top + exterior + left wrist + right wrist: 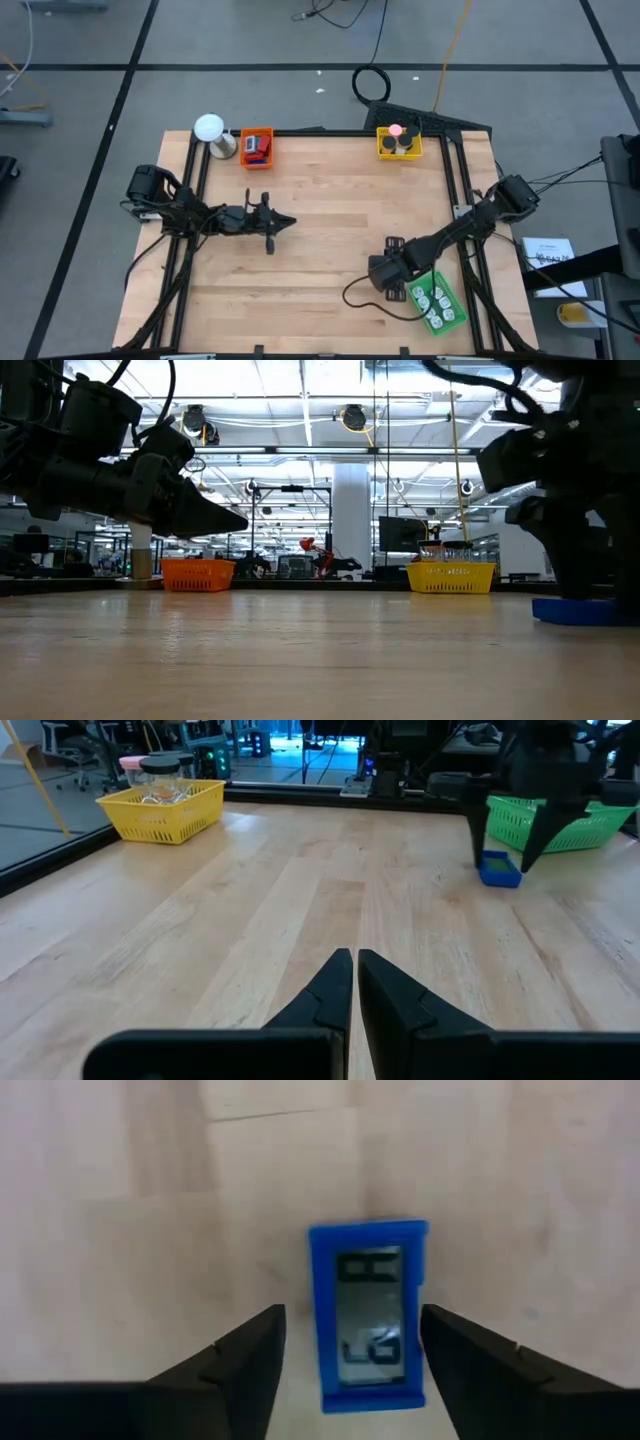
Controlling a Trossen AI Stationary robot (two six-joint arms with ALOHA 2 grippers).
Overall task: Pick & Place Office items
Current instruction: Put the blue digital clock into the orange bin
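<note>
R gripper (350, 1345) fingers wide, straddling blue rectangle (370, 1315) beside green tray (440, 305); next: close and lift. L gripper (355, 985) shut, idle.

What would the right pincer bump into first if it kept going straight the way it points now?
Most likely the small blue rectangle lying flat on the wooden table. The right pincer points down at it, fingers open on either side. How far above it hangs is unclear.
</note>
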